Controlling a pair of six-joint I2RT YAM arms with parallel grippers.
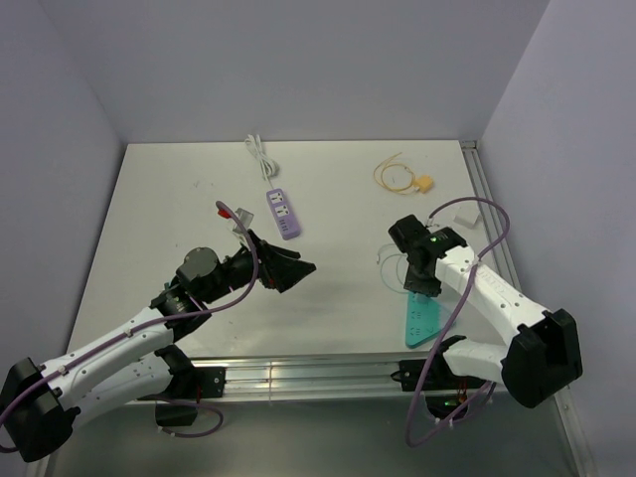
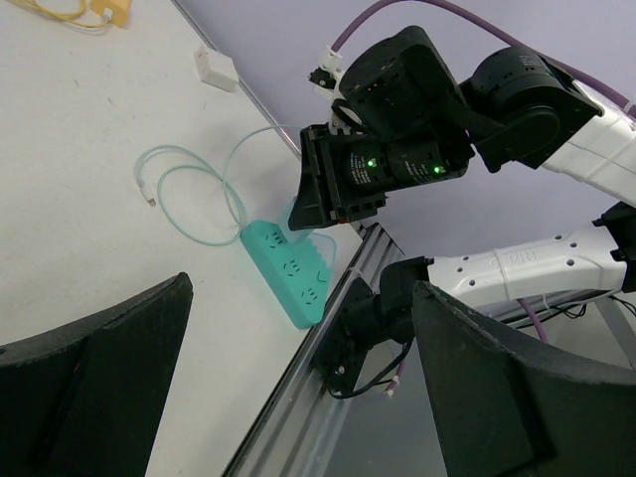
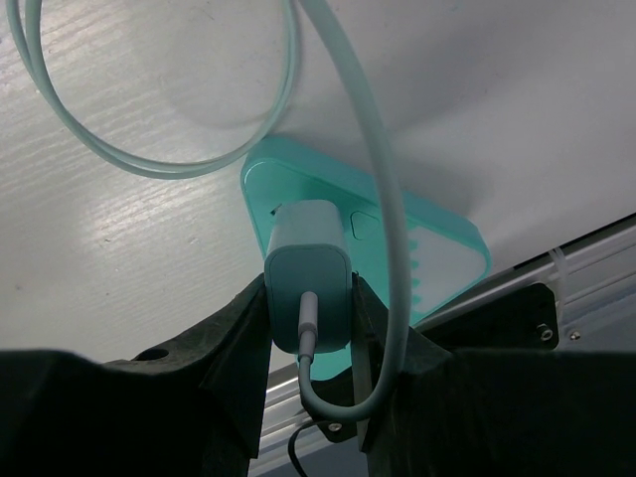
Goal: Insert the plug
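1. While the right hand [image 3: 308, 308] grips the teal plug [image 3: 308, 248] over the strip's [image 3: 447, 248] end, tilted prongs could miss the slots and shove the strip.
2. Its cable [image 3: 383, 149] might snag.
3. Left hand [image 2: 300, 298] gapes empty; yellow plug [image 1: 424, 184] lies far across the desk [image 1: 199, 199].

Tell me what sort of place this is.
Most likely a robot lab test cell: a white table boxed in by plain walls, a left arm and right arm bolted to an aluminium rail, and a purple power strip and teal power strip laid out as props.
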